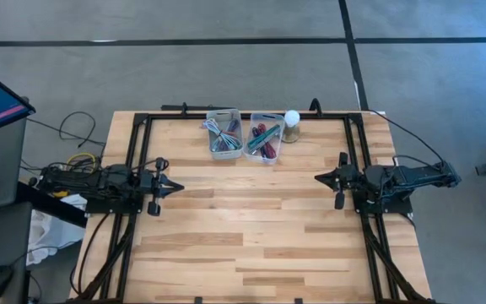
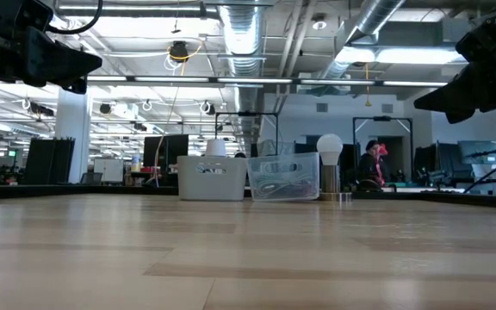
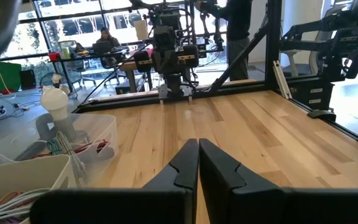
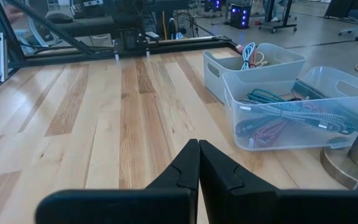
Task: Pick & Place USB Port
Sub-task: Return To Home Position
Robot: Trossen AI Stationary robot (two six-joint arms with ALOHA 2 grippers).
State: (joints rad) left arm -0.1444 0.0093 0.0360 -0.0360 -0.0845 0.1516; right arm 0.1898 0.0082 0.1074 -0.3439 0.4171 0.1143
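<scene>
- Two bins stand side by side at the middle of the table's (image 1: 251, 236) far edge. The white bin (image 1: 224, 133) is on the left and the transparent bin (image 1: 265, 138) is on the right, with their walls close together.
- Several charger cables lie in the bins. A blue cable (image 4: 248, 53) and some pinkish strands show over the white bin's rim. A green braided cable (image 4: 278, 102), a dark braided one and a red cable (image 4: 269, 132) lie coiled on the transparent bin's floor.
- One white bulb on a metal base (image 1: 292, 125) stands upright just to the right of the transparent bin, by the same far edge.
- The left gripper (image 1: 178, 187) hangs above the wood near the table's left edge and points toward the middle. Its two dark fingers are pressed together tip to tip with nothing between them, as the left wrist view shows.
- The right gripper (image 1: 318, 177) is raised near the right edge and faces the left one across the bare boards. Its fingers are likewise closed flush on each other and empty.
- Both grippers sit well apart from the bins and from each other.
- No cable is seen lying loose on the tabletop.
</scene>
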